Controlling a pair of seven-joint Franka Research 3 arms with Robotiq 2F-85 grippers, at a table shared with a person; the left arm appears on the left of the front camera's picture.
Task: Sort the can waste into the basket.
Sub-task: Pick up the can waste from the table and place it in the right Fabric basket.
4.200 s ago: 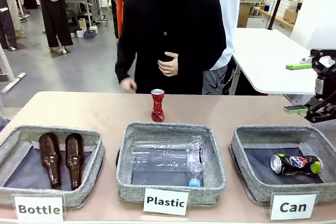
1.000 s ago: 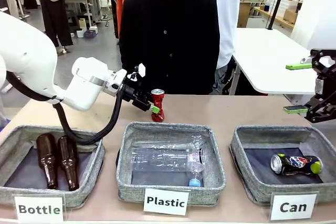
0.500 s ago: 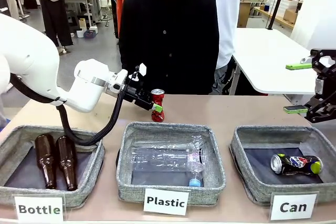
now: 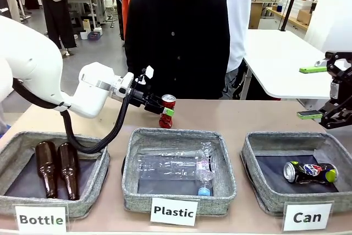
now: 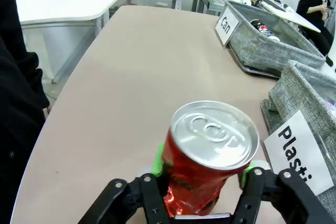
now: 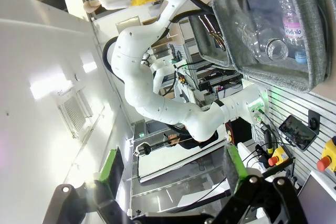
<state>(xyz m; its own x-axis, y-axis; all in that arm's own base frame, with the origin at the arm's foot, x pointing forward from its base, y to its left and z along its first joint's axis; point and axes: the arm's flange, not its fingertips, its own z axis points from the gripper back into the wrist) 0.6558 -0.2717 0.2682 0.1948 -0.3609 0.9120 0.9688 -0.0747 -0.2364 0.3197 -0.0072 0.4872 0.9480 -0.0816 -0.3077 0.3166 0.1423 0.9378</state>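
Note:
The red crushed can [image 4: 165, 115] with a silver top stands tilted at the far middle of the table, just behind the middle bin. My left gripper [image 4: 164, 111] is shut on it from the left. In the left wrist view the green pads [image 5: 158, 159] press both sides of the red can [image 5: 207, 166]. The dark can [image 4: 309, 172] with a blue-red logo lies on the dark floor of the basket [image 4: 252, 152] at the right, behind the "Can" sign [image 4: 306, 216]. Above the basket's far right corner my right gripper [image 4: 311, 92] hangs open and holds nothing; it also appears in its wrist view [image 6: 173, 174].
The "Plastic" bin [image 4: 132, 152] in the middle holds a clear bottle [image 4: 176, 163]. At the left, the "Bottle" bin [image 4: 93, 147] holds two brown bottles [image 4: 58, 169]. A person in black [image 4: 176, 31] stands at the far edge. Bare tabletop lies between the red can and the basket.
My left arm came in from the left and its gripper closed on the red can. In the last half second the can tipped to the right in the grip.

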